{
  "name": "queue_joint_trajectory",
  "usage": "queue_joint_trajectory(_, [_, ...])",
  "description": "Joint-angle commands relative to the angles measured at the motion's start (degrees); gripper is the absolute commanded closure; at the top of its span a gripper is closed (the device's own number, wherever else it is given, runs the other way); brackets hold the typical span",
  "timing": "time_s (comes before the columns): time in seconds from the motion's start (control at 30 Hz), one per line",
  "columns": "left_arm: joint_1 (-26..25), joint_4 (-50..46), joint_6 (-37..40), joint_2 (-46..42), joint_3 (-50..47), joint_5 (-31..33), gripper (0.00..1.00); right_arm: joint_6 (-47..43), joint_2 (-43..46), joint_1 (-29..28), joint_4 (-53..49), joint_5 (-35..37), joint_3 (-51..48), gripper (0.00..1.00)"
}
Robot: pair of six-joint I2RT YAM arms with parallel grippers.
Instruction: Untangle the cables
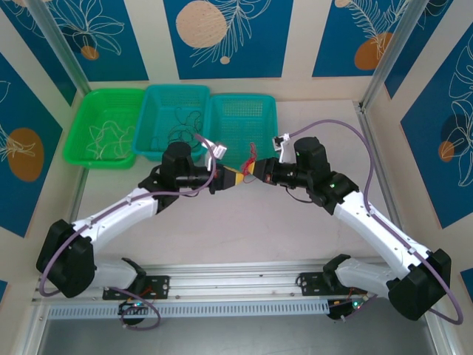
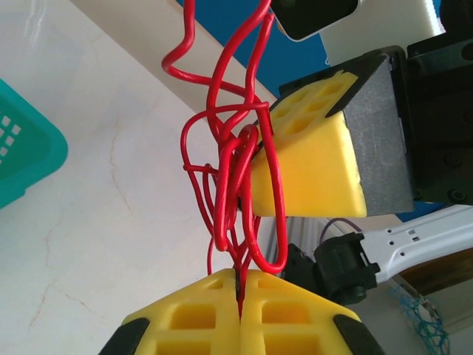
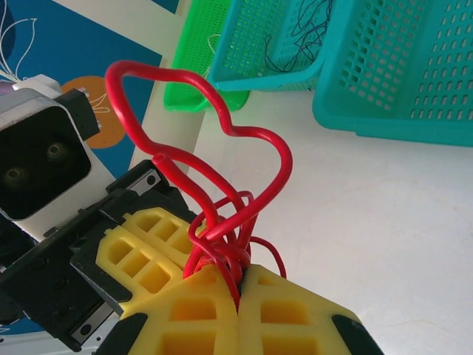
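Top external: left end effector (image 1: 236, 180) and right end effector (image 1: 253, 171) each pinch the knotted red cable (image 1: 252, 157); next probably needs gentle separation.

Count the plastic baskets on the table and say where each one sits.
3, side by side along the far edge in the top view: the green basket at the left, the middle teal basket beside it, and the right teal basket. None seems hidden.

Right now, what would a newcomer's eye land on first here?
The red cable, a looping knot pinched between the yellow-padded left gripper and right gripper over the middle of the table. Behind it, a green basket, a middle teal basket and a right teal basket line the far edge.
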State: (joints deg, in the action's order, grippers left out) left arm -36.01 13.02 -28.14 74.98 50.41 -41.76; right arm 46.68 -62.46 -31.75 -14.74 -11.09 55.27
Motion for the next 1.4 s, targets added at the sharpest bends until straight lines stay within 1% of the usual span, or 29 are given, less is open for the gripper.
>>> queue_joint_trajectory(0.0, [-0.4,-5.0,4.3,-3.5,1.0,6.0,1.00,-0.9,2.7,0.9,-6.4,8.1,0.9,0.94])
queue_joint_trajectory(0.07, [-0.1,-7.0,5.6,-5.2,0.3,9.3,1.00,1.7,4.7,3.5,-13.4,16.4,0.1,0.92])
queue_joint_trajectory(0.13, [0.2,-7.3,6.5,-6.9,-0.8,11.1,1.00,5.5,6.5,8.3,-20.3,21.1,-1.3,0.92])
queue_joint_trajectory(0.2, [0.5,-7.5,7.0,-8.5,-1.7,12.4,1.00,7.4,9.0,15.3,-23.6,19.9,-4.3,0.93])
queue_joint_trajectory(0.27, [0.8,-7.9,7.5,-9.9,-2.5,13.3,1.00,8.0,12.2,22.6,-23.4,14.8,-8.5,0.93])
queue_joint_trajectory(0.33, [1.1,-8.2,7.7,-10.6,-2.9,13.6,1.00,7.9,15.4,27.6,-22.9,11.2,-11.5,0.93])
queue_joint_trajectory(0.47, [1.3,-8.2,7.5,-10.7,-3.3,13.0,1.00,7.3,19.2,32.3,-23.9,9.7,-13.4,0.93])
queue_joint_trajectory(0.6, [1.4,-7.7,6.9,-10.0,-3.4,11.3,1.00,6.2,19.1,33.2,-23.3,6.9,-12.9,0.94])
queue_joint_trajectory(0.7, [1.3,-7.1,6.8,-9.7,-3.5,10.2,1.00,4.9,18.6,31.9,-16.2,-1.6,-13.7,0.91])
queue_joint_trajectory(0.77, [1.3,-6.8,6.8,-9.5,-3.6,10.2,1.00,5.0,18.0,28.0,-9.7,-6.2,-14.5,0.87])
queue_joint_trajectory(0.8, [1.3,-6.5,6.8,-9.4,-3.7,10.1,1.00,4.7,17.7,25.8,-7.3,-7.0,-14.5,0.83])
queue_joint_trajectory(0.97, [1.3,-5.9,6.1,-8.7,-3.1,9.3,1.00,-1.9,13.3,8.1,-0.9,-4.3,-9.5,0.59])
queue_joint_trajectory(1.03, [1.3,-5.9,6.0,-8.6,-2.8,9.1,1.00,-4.4,10.4,3.8,-0.7,-2.9,-7.0,0.55])
queue_joint_trajectory(1.13, [1.5,-6.2,5.4,-8.9,-2.2,12.2,1.00,-5.2,6.5,0.9,-1.3,-1.2,-4.3,0.55])
queue_joint_trajectory(1.23, [2.6,-9.4,7.2,-8.6,1.7,18.0,1.00,-4.3,4.4,-0.1,1.4,-1.7,-3.9,0.55])
queue_joint_trajectory(1.27, [3.5,-9.5,8.1,-7.8,3.1,19.1,1.00,-4.1,4.0,-0.5,2.1,-1.7,-3.8,0.56])
queue_joint_trajectory(1.37, [6.5,-8.0,9.2,-3.2,7.3,19.3,1.00,-3.7,3.5,-0.9,1.8,-0.4,-3.1,0.56])
